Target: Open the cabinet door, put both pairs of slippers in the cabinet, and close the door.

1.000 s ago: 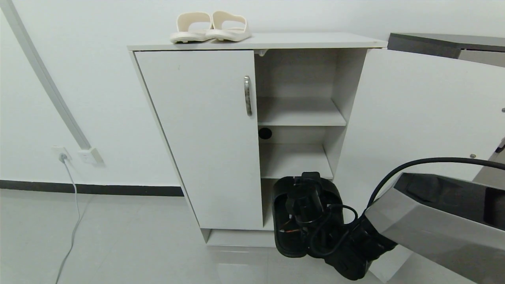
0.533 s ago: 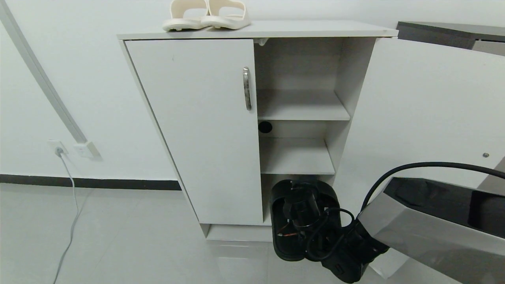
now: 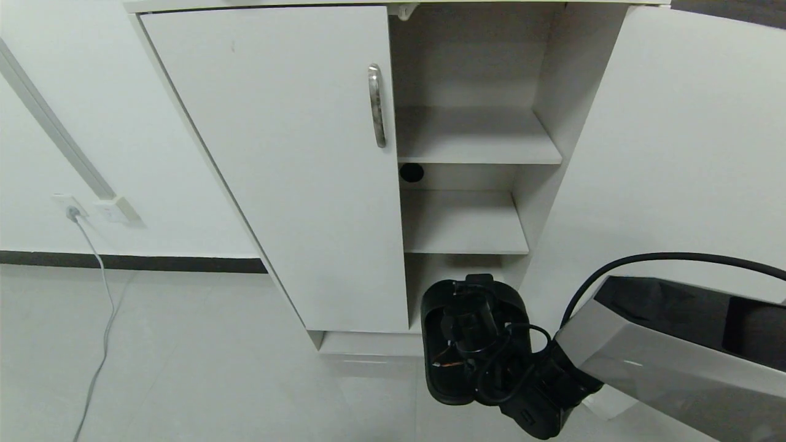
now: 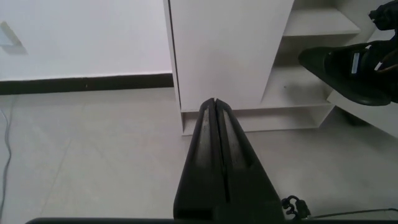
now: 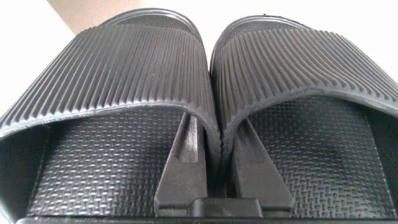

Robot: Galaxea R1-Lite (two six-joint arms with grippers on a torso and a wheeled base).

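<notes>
At the bottom opening of the white cabinet [image 3: 276, 153], black slippers [image 5: 124, 68] hang.
Right gripper [image 5: 214, 134] pinches their ribbed straps together above pebbled footbeds; left gripper [image 4: 214, 106], smooth and tapered, is pressed closed.

White wall [image 3: 61, 67], grey trunking [image 3: 54, 124] slanting down it to a box [image 3: 115, 210], socket [image 3: 69, 209] just beside, grey cable [image 3: 98, 319] trailing onto the tiled floor [image 3: 202, 374], black skirting [image 3: 153, 264] below.

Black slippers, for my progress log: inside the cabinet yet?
Out. The black ribbed rubber slippers, gripped by the right end effector, hang before the bottom opening of the white two-door cabinet.
</notes>
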